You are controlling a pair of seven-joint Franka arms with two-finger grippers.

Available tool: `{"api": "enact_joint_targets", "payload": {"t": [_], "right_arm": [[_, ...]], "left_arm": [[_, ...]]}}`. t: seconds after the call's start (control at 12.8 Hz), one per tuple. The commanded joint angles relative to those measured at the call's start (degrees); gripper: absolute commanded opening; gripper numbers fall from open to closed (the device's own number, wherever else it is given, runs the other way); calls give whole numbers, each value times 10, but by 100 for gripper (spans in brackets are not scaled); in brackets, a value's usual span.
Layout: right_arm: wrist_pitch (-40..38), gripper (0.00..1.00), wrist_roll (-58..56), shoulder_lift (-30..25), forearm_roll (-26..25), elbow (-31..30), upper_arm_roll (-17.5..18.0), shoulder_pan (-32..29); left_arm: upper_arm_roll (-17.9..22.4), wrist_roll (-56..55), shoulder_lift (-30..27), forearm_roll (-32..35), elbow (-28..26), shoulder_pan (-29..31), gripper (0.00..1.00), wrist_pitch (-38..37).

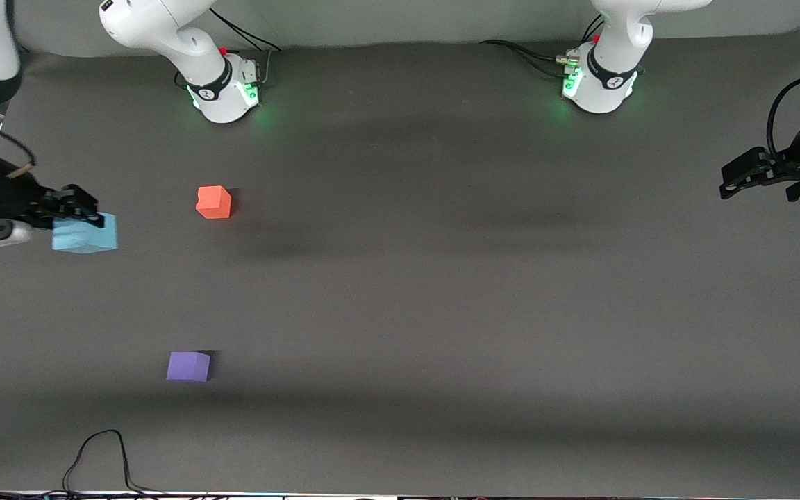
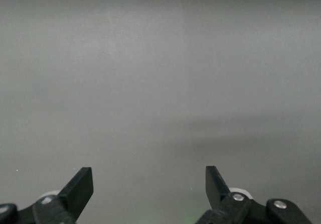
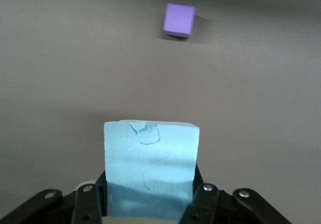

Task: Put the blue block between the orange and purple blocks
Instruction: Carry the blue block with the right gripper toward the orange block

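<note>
Nearest, 1 purple block (image 1: 188,367); 1 orange block (image 1: 214,202); right gripper (image 1: 84,212) clamps 1 blue block (image 1: 85,235); left gripper (image 1: 726,182) waits agape.

Matt foam, matt tabletop, glossy arm shells

Blue block (image 3: 150,171) matt foam, face scuffed; orange block (image 1: 214,202) and purple block (image 1: 188,366) equally matt; table (image 1: 442,278) dull grey; arm shells (image 1: 164,31) glossy white plastic.

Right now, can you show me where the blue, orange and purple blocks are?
blue block (image 1: 87,236), front view, its face below the right gripper (image 1: 87,214) that holds it.
orange block (image 1: 213,202), front view, middle of the cube.
purple block (image 1: 188,367), front view, middle of the cube.
</note>
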Motion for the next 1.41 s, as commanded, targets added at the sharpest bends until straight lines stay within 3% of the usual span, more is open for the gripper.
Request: {"api": "enact_joint_targets", "payload": {"t": [0.0, 0.39, 0.55, 1.33], "right_arm": [[22, 36, -3, 7, 8, -26, -5, 11], [203, 36, -4, 44, 10, -140, -5, 11], [254, 36, -3, 91, 15, -149, -3, 11], [404, 36, -233, 292, 367, -195, 2, 10]], "left_arm": [[-2, -11, -7, 7, 2, -1, 100, 2], [-3, -9, -5, 6, 2, -1, 100, 7], [-3, -9, -4, 6, 2, -1, 100, 8], [-3, -14, -3, 4, -3, -1, 100, 14]]}}
